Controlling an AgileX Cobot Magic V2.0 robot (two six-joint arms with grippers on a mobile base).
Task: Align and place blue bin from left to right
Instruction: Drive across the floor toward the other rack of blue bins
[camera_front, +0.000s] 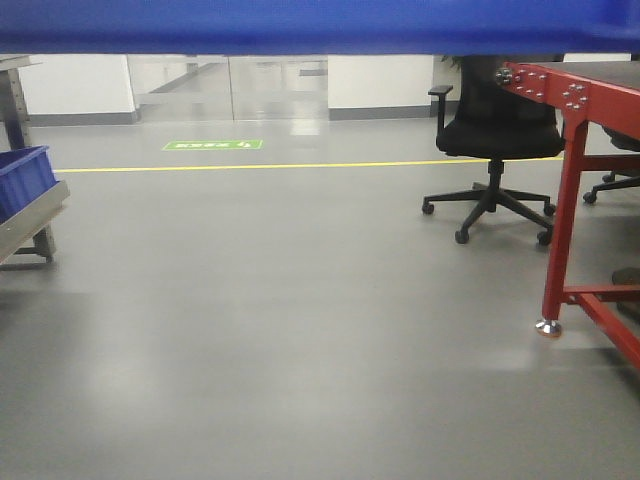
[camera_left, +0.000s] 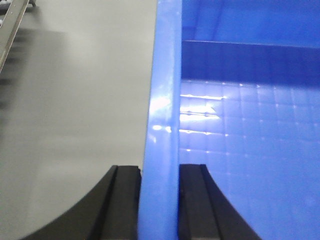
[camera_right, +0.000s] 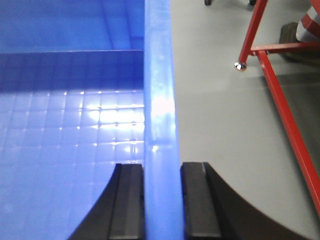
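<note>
I hold a blue bin (camera_left: 250, 125) between both arms, above the grey floor. In the left wrist view my left gripper (camera_left: 159, 170) is shut on the bin's left wall, one black finger (camera_left: 125, 200) outside and the other inside. The right wrist view shows the bin (camera_right: 75, 125) with its gridded bottom, and my right gripper (camera_right: 162, 167) shut on its right wall. In the front view the bin (camera_front: 320, 25) is only a blue band across the top edge. Neither gripper appears there.
A red table frame (camera_front: 565, 200) stands at the right, its leg and foot also in the right wrist view (camera_right: 250, 40). A black office chair (camera_front: 495, 130) sits behind it. At the far left a second blue bin (camera_front: 22, 178) rests on a metal rack (camera_front: 30, 225). A yellow floor line (camera_front: 250, 167) crosses farther off.
</note>
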